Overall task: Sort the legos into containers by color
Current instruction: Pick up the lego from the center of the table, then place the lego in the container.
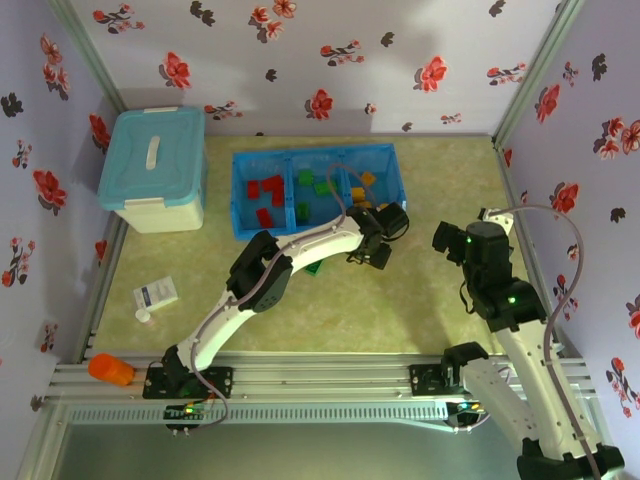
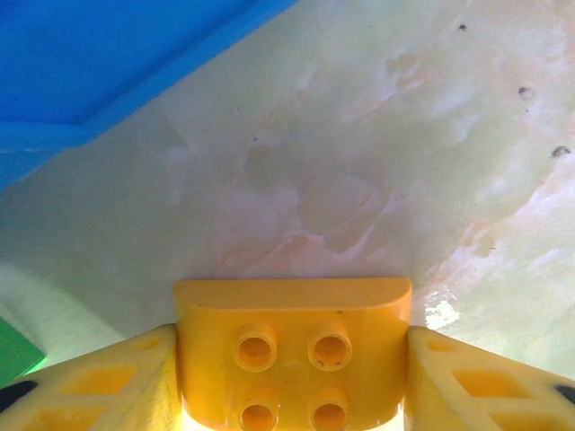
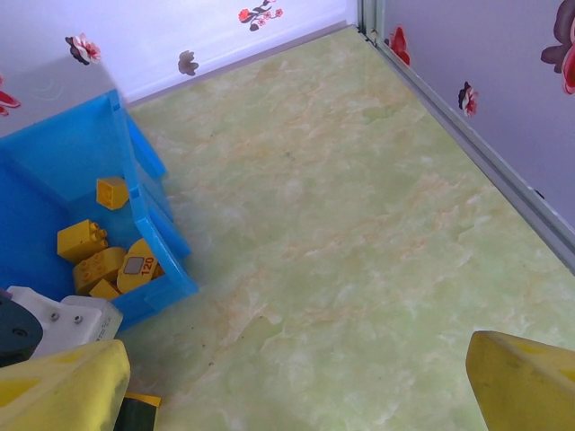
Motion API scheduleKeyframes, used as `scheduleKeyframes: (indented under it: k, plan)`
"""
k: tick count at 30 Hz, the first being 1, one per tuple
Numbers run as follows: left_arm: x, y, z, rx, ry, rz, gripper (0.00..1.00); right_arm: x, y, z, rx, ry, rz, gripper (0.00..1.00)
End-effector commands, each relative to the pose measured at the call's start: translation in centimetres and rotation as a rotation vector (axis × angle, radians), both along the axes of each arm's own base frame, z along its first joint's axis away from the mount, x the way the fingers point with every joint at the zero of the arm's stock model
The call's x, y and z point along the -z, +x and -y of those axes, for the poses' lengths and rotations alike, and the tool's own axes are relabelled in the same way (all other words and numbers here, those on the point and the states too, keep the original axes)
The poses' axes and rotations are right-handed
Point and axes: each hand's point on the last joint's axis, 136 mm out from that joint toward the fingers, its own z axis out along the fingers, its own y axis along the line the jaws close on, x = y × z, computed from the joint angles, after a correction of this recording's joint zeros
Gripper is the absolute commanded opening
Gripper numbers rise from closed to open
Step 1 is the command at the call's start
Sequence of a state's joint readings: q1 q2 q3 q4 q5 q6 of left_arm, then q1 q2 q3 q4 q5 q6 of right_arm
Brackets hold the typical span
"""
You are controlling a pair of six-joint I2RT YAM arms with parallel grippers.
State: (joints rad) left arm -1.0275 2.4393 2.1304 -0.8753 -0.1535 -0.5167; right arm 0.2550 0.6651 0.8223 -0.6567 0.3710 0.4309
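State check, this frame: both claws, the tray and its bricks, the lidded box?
left claw: shut on yellow brick.
right claw: open, empty.
tray: upright, unlidded, all three bins hold bricks.
red bricks: in the bin nearest the lidded box.
green bricks: middle bin.
yellow bricks: third bin.
lidded box: lid on.

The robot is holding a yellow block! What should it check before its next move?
1. The left gripper pinches the yellow block: ok.
2. The block is above the tray: not ok, bare table lies beneath it.
3. There is room in the bin beside the other yellow blocks: ok.
4. The right gripper is open and off to the side: ok.
5. The block is high enough to clear the tray wall: cannot tell.
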Motion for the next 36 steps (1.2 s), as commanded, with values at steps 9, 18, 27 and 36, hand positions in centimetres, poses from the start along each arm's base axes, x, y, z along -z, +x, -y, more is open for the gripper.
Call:
scheduleKeyframes:
  k: [9,18,27,36]
  plan:
    - [-9.6,3.3,1.6,0.052,-0.12,0.159,0.5,-1.4,-1.3,1.3,0.056,-0.005,0.051,0.97]
    - [-13.3,9.3,0.5,0.004,-0.18,0.255,0.52,-1.3,-1.2,0.9,0.041,0.012,0.048,0.97]
    - [-19.9,8.9,-1.7,0.045,-0.199,0.384,1.0,1.7,0.4,-2.5,-0.111,0.089,-0.034,0.99]
    - [-21.8,3.8,-9.7,-0.084,-0.323,0.413,0.97,6.6,2.5,-9.2,-0.36,0.139,-0.227,0.97]
